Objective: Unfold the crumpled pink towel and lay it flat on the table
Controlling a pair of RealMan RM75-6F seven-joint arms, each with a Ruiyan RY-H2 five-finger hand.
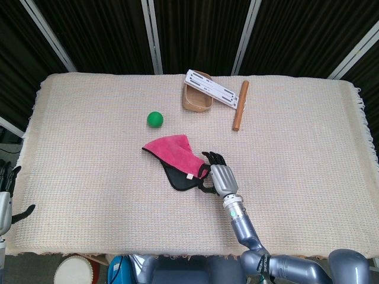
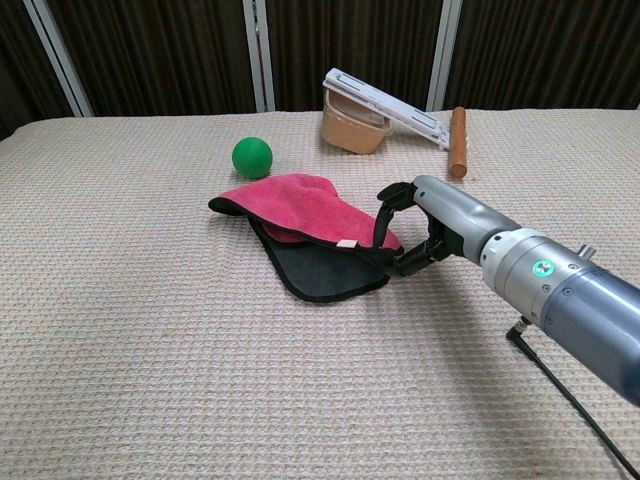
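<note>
The pink towel (image 1: 173,152) (image 2: 300,203) lies crumpled near the table's middle, folded over so its dark underside (image 1: 182,177) (image 2: 325,272) shows at the front. My right hand (image 1: 215,173) (image 2: 418,228) is at the towel's right corner. Its fingers (image 2: 386,213) curl over the pink edge and its thumb sits at the dark layer below, pinching that corner. My left hand (image 1: 6,190) hangs beyond the table's left edge, fingers apart and holding nothing. The chest view does not show it.
A green ball (image 1: 155,119) (image 2: 252,157) sits just behind the towel. At the back stand a tan bowl (image 1: 196,102) (image 2: 351,130) with a white strip (image 1: 211,89) (image 2: 388,102) across it and a wooden stick (image 1: 240,105) (image 2: 458,140).
</note>
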